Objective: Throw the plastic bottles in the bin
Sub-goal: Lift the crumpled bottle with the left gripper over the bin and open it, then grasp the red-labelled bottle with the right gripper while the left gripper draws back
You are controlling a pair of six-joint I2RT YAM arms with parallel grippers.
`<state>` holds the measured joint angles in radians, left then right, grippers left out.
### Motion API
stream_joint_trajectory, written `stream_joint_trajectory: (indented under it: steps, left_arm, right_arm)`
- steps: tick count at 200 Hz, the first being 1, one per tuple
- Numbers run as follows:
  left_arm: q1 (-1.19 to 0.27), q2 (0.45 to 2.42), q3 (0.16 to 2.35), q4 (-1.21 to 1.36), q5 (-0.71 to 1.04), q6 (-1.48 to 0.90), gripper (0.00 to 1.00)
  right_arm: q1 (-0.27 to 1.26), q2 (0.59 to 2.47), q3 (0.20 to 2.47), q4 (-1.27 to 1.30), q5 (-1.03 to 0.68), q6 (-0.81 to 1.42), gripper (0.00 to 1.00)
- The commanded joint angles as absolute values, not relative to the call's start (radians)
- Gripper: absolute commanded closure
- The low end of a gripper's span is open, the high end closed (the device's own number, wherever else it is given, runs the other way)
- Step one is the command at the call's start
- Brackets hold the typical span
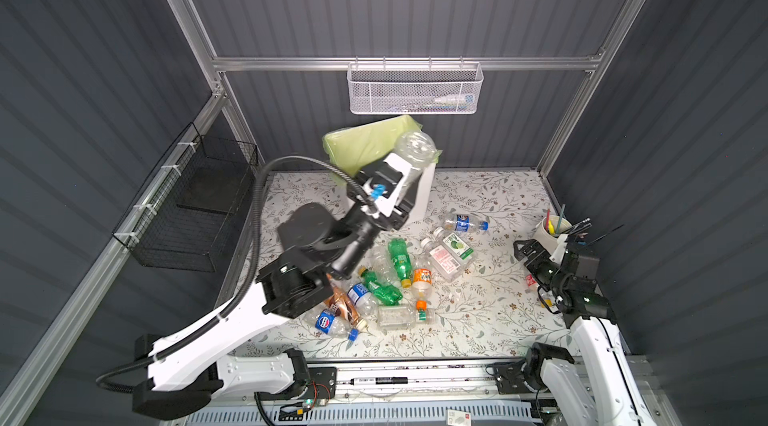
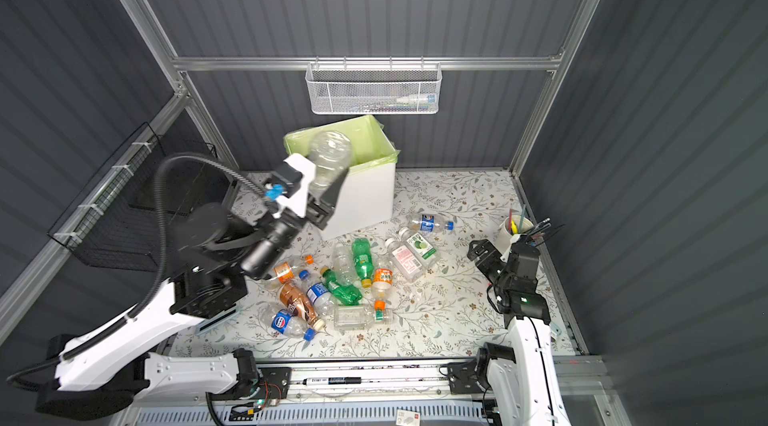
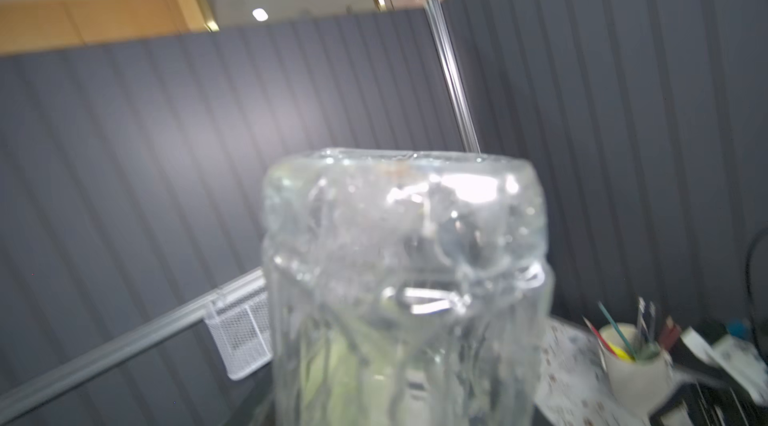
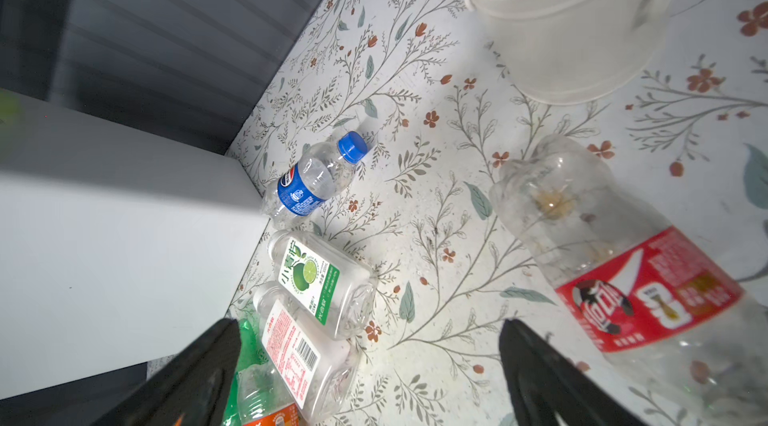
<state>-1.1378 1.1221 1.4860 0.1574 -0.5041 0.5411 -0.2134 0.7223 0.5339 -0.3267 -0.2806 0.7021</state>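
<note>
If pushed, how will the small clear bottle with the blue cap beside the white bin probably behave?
The small clear plastic bottle with blue cap and blue label lies on its round side, so it would probably roll. It looks empty, so likely very light. Its wall seems crumpled, so a squeeze may dent it.

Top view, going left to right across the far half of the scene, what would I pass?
Black wire basket → bin → lone blue-labelled bottle → white pen cup.
</note>
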Motion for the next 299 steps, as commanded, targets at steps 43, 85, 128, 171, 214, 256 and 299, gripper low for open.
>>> stream_joint_trajectory:
  steps: [43,85,128,171,214,256,299]
  left_arm:
    - [-0.593,1.515,1.762,0.051,-0.131,0.176,0.48]
    - [-0.505,1.728,1.987,-0.198,-0.019,0.080,0.08]
    - [-0.505,1.607,1.863,-0.129,-0.122,0.105,0.00]
    - [-0.505,1.470,1.679,-0.072,-0.083,0.091,0.00]
    - [-0.506,1.344,1.472,-0.043,-0.075,0.042,0.00]
    - [-0.505,1.183,1.240,-0.006,-0.142,-0.003,0.00]
    - [-0.506,1.086,1.081,-0.017,-0.160,-0.089,0.00]
  right_arm:
    - [-0.194,0.727,0.548,-0.274,-0.318,0.736,0.01]
    - [-0.193,0.692,0.577,-0.357,-0.266,0.683,0.01]
    - [-0.193,0.694,0.580,-0.380,-0.224,0.670,0.01]
    - [-0.192,0.749,0.635,-0.428,-0.134,0.597,0.01]
    - [-0.193,0.879,0.729,-0.494,-0.025,0.448,0.01]
    - [-0.192,0.980,0.771,-0.618,0.013,0.421,0.01]
    - [-0.192,1.018,0.742,-0.649,0.011,0.415,0.01]
